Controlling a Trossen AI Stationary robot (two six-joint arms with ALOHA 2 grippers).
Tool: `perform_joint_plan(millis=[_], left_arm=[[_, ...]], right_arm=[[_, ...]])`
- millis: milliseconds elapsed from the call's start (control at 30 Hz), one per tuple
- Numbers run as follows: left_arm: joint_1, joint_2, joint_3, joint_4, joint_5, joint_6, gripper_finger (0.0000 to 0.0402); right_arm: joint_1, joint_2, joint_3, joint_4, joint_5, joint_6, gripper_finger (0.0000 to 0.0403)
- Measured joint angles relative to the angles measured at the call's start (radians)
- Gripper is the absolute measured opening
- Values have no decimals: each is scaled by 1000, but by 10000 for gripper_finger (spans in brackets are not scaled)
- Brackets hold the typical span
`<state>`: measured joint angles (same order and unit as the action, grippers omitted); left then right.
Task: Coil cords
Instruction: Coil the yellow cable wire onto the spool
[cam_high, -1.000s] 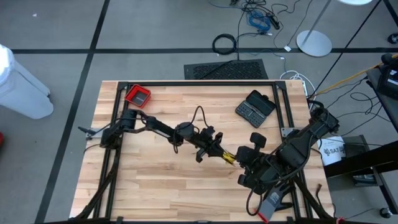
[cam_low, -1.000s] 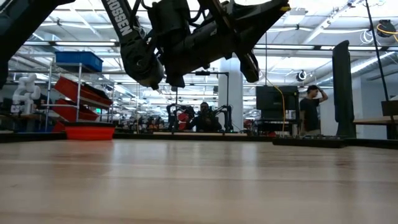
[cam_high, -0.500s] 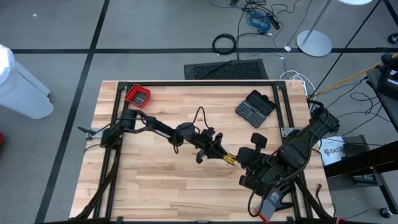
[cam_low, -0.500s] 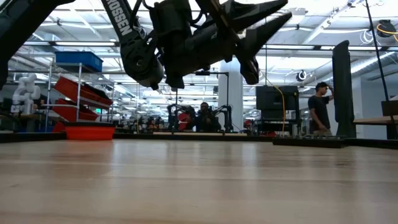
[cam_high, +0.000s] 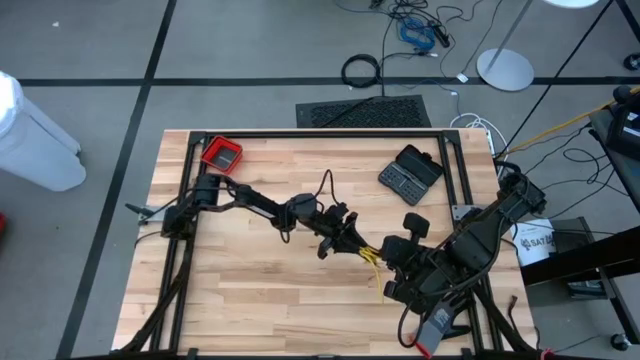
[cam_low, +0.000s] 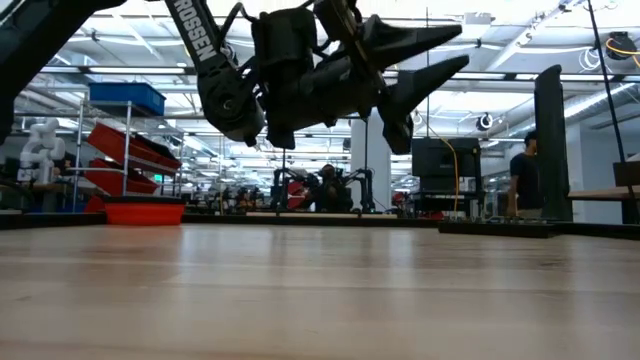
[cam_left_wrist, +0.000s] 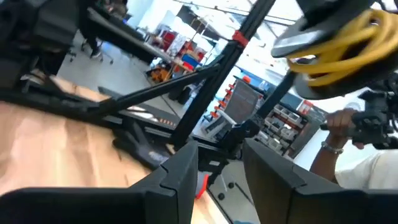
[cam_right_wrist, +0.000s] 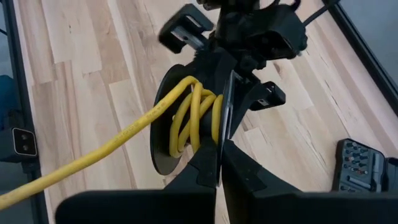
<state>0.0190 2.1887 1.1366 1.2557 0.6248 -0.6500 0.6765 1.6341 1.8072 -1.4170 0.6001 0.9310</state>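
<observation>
Closest to me, at the front right corner of the table (cam_high: 250, 290), the right arm is folded low, and the right gripper (cam_right_wrist: 219, 152) has its two fingers pressed tight together. Their tips grip the rim of the black spool of yellow cord (cam_right_wrist: 194, 118), which is wound in several loops with one long loose end trailing away across the boards. Just past that, near the middle of the table, the left arm reaches in from the left side. The left gripper (cam_low: 460, 46) hangs above the wood with its fingers spread partway apart and nothing between them, and the yellow coil lies just beyond their tips. A little further back, the black cord (cam_high: 322, 186) stands up in a thin loop beside the left arm's wrist, its lower end lost against the dark arm. Towards the far right of the table lies an open dark case (cam_high: 410, 172), and at the far left corner a small red tray (cam_high: 222, 154). Beyond the table edge a dark mat (cam_high: 364, 111) and a ring of thick black cable (cam_high: 361, 70) lie on the floor, and off in the room a person (cam_low: 524, 175) stands by a workbench.
</observation>
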Motion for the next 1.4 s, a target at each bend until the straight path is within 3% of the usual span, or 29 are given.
perform_joint_plan(millis=[300,733,867,1033,1133,1233,1400], left_arm=[[33,-20,-15,144,132,-174,134],[150,-271,-102,124,63,-41,134],[152,-404,-102,-56,111,50,134],[108,-602,-102,-521,77,370,135],[64,-721,-79,-837,-42,596,135],[7,-809,-56,-1044,-224,713,135],[-104,-875,-53,-1100,-427,735,135]], right_arm=[[0,0,0,-13,6,-9,0],[0,0,0,-18,7,-40,0],[-8,0,0,-17,45,-87,0],[-27,0,0,-16,110,-146,0],[-46,0,0,-15,155,-174,0],[-69,0,0,-2,195,-200,0],[-108,0,0,58,300,-263,0]])
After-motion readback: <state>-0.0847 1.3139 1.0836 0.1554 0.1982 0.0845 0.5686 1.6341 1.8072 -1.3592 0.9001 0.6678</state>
